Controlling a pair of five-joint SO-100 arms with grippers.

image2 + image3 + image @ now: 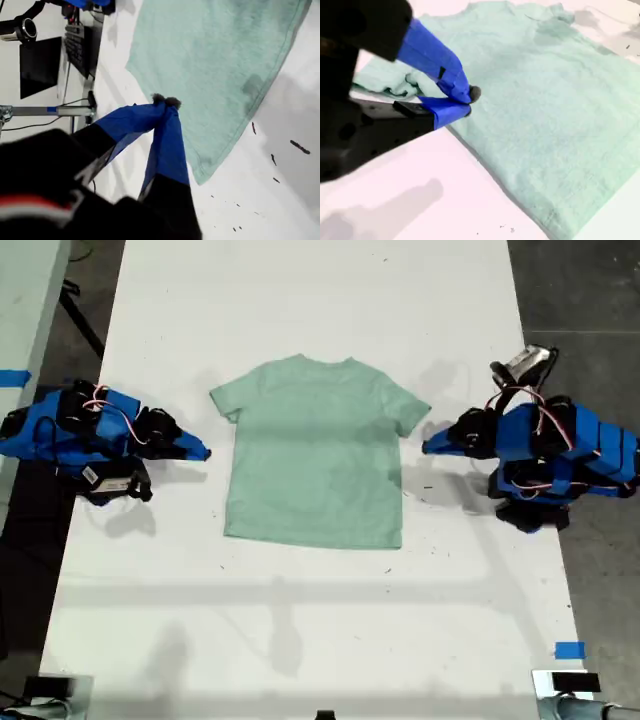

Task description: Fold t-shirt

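While shirt point(315, 455) lies flat mid-table point(300, 300), my first gripper point(166, 101) at 3 o'clock & second gripper point(468, 101) at 9 o'clock in exterior view: both closed, empty.

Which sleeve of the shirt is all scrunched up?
The sleeve on the exterior view's left, by my second gripper, is bunched; the other sleeve lies flat.

Bright overhead light, soft shadows
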